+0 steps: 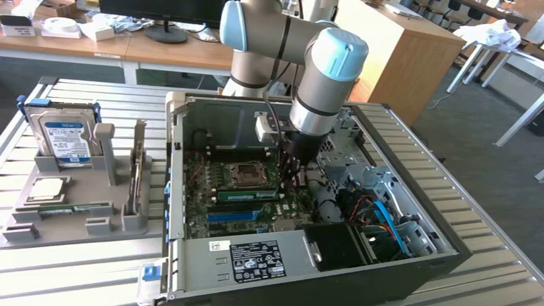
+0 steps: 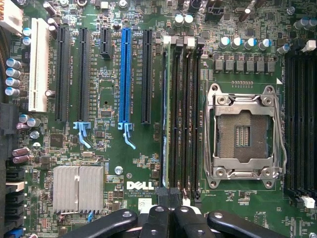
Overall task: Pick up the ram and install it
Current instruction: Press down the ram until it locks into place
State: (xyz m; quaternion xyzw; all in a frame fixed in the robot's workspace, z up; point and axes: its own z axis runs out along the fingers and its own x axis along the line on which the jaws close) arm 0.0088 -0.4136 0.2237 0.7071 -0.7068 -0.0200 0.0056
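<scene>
Slatted metal table [image 1: 476, 210] carrying an open computer case [image 1: 408, 268].
Black gripper [image 2: 170, 210], jaws clenched, is hovering over the thin green ram stick [image 2: 166, 114] sitting in its slot.

motherboard [image 2: 114, 163]: green circuit board, slightly glossy
heatsink [image 2: 78, 188]: bare ribbed metal, matt grey
processor socket frame [image 2: 243, 134]: bright polished metal
blue slot [image 2: 125, 74]: glossy plastic
gripper [image 2: 171, 206]: black, smooth, faintly shiny, metal bolt heads
computer case [image 1: 183, 191]: grey sheet metal, matt
table [image 1: 501, 255]: ribbed metal slats, dull
parts holder [image 1: 85, 217]: matt grey plastic
hard drive [image 1: 64, 137]: metal, glossy label
</scene>
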